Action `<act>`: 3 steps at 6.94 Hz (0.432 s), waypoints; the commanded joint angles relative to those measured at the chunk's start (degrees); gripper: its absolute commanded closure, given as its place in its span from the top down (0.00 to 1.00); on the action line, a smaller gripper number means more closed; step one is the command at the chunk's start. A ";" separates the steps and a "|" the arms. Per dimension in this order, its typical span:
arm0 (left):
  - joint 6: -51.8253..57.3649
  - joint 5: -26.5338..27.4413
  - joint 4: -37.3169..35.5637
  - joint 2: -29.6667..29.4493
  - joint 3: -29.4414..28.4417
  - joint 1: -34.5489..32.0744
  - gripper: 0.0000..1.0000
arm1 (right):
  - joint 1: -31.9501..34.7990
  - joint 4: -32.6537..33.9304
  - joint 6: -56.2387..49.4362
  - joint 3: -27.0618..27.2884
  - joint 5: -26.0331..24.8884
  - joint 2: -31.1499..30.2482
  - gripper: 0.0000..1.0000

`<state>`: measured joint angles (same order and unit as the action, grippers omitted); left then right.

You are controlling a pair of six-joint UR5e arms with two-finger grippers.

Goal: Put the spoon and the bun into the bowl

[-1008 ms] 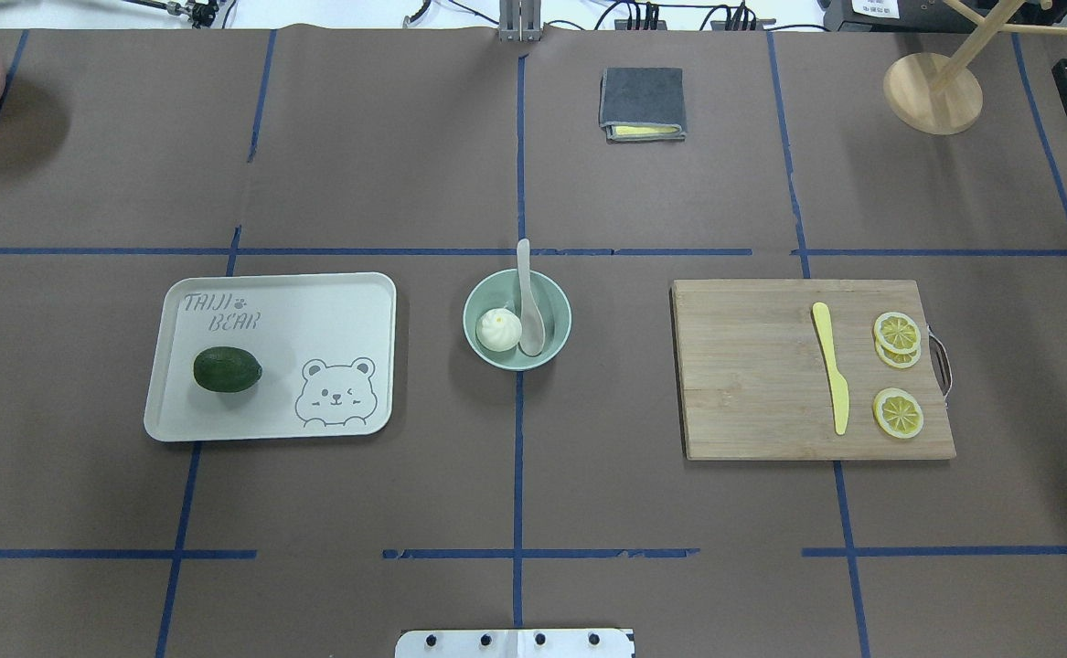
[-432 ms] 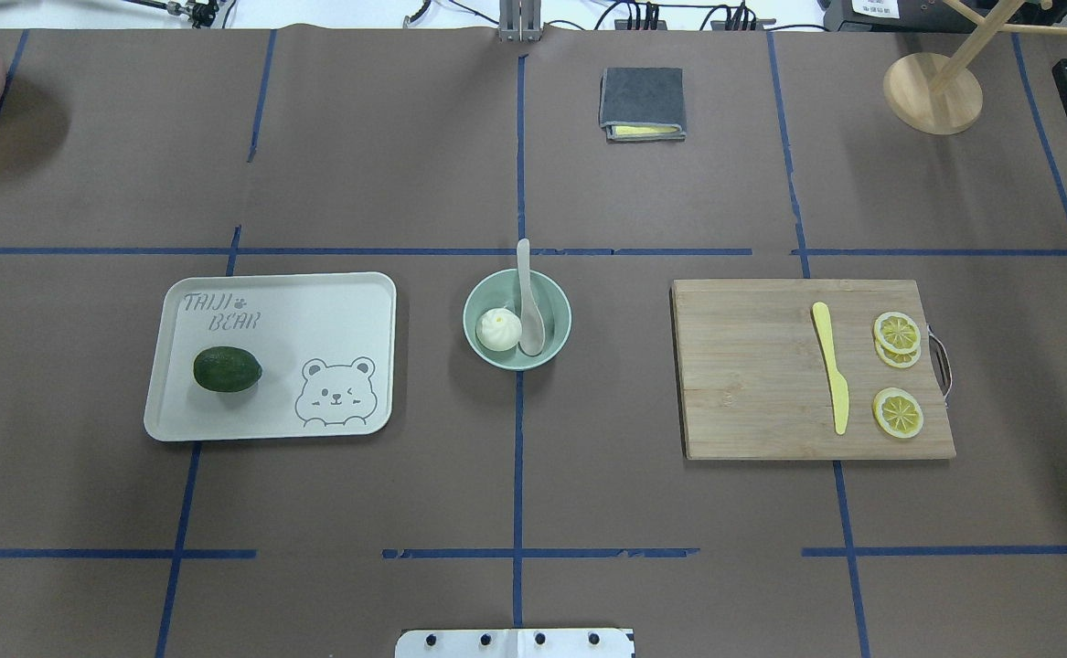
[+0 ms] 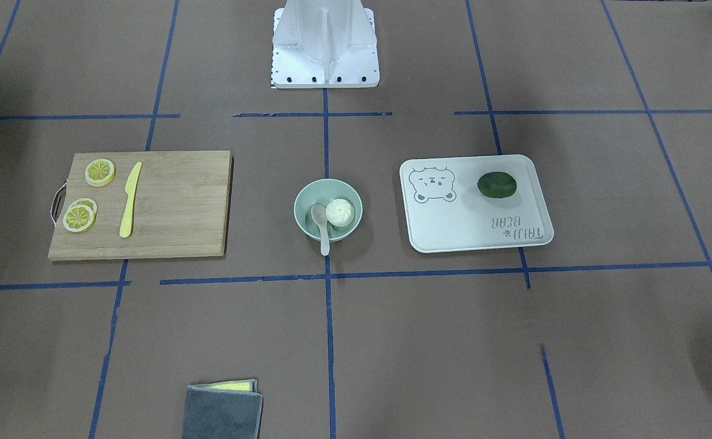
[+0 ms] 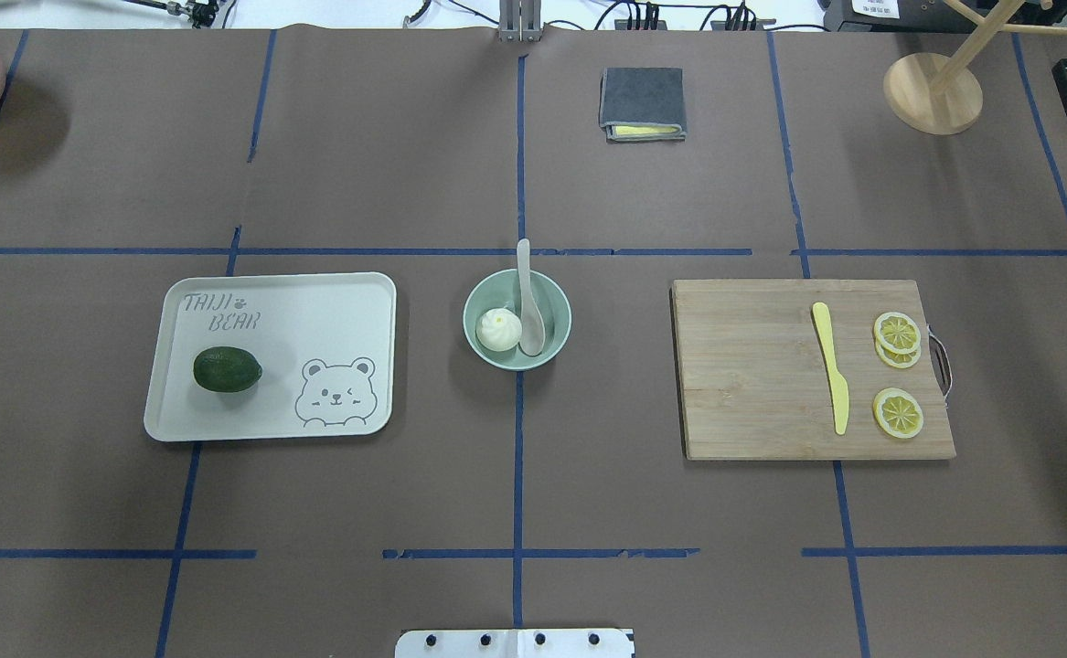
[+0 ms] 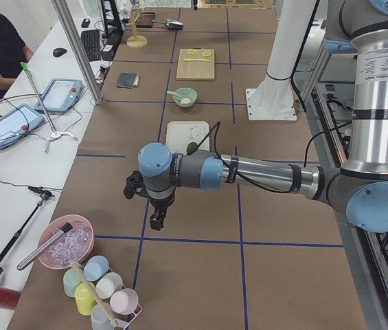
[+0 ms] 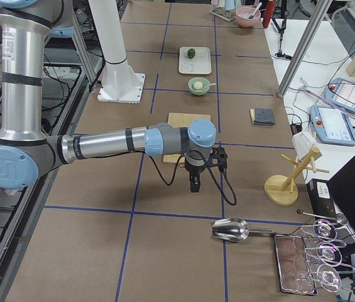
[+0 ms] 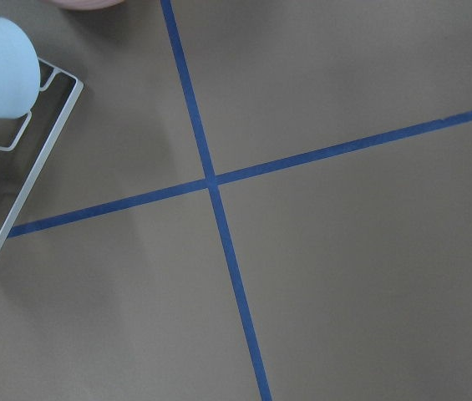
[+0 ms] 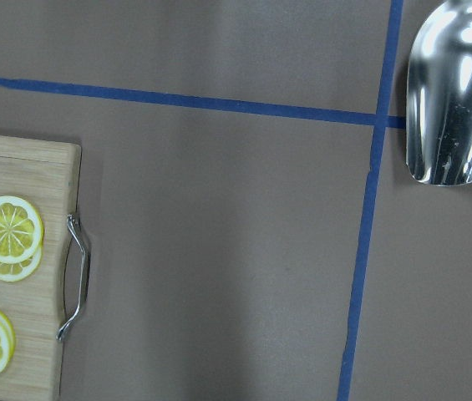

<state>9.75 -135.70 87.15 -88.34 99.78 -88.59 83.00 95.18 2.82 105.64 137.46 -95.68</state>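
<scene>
Left pincer (image 5: 155, 223) and right pincer (image 6: 193, 185) above counter (image 4: 515, 475), well apart from bowl (image 4: 553, 340); spread or pressed together, cannot tell. Inside bowl: bun (image 4: 499, 329) at 9 o'clock, spoon (image 4: 530, 320) at 3, handle past rim at 12. Judged complete; hold arms clear, disturb nothing.

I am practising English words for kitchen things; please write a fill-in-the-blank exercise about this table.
The bun and the spoon both rest in the mint-green ____.
The dark green fruit lies on the white ____ with the bear print.
On the cutting board, the yellow knife lies beside the ____ slices.
Missing words: bowl, tray, lemon.
</scene>
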 commanded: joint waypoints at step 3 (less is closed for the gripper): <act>-0.96 0.52 -0.05 -0.08 -1.86 0.08 1.00 | -1.44 -0.34 3.68 -0.43 0.00 0.06 1.00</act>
<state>9.31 -135.52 87.14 -88.33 99.09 -88.58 81.76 94.96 5.88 105.26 137.40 -95.63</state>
